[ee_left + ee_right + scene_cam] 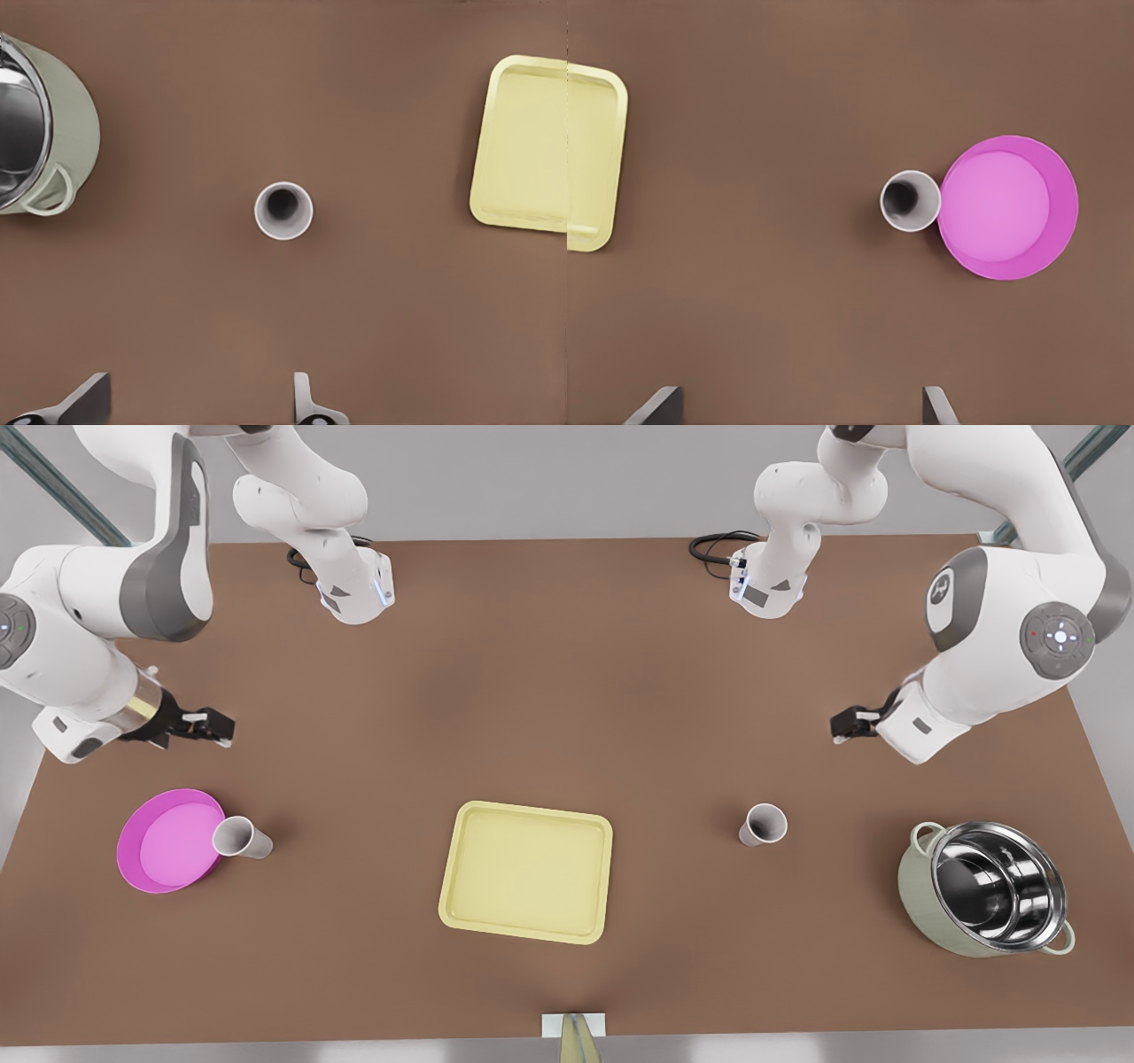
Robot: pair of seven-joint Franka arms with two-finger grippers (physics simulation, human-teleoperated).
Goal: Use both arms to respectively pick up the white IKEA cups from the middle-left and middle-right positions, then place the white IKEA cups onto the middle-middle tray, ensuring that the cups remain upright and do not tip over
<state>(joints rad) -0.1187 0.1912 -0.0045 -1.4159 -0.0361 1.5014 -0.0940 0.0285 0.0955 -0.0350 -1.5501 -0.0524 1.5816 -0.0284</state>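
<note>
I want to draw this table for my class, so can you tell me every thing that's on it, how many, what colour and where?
Cups: two, off-white, both upright on the table; one right beside the pink dish, one standing alone between the tray and the pot.
Tray: one, pale yellow, flat, in the middle of the table, nothing on it.
Dish: one, pink, round, at the front view's left.
Pot: one, pale green outside, shiny steel inside, at the front view's right.
Table: one, brown.
Right gripper: black, open, above the table near the pink dish, holding nothing.
Left gripper: black, open, above the table near the lone cup, holding nothing.
</note>
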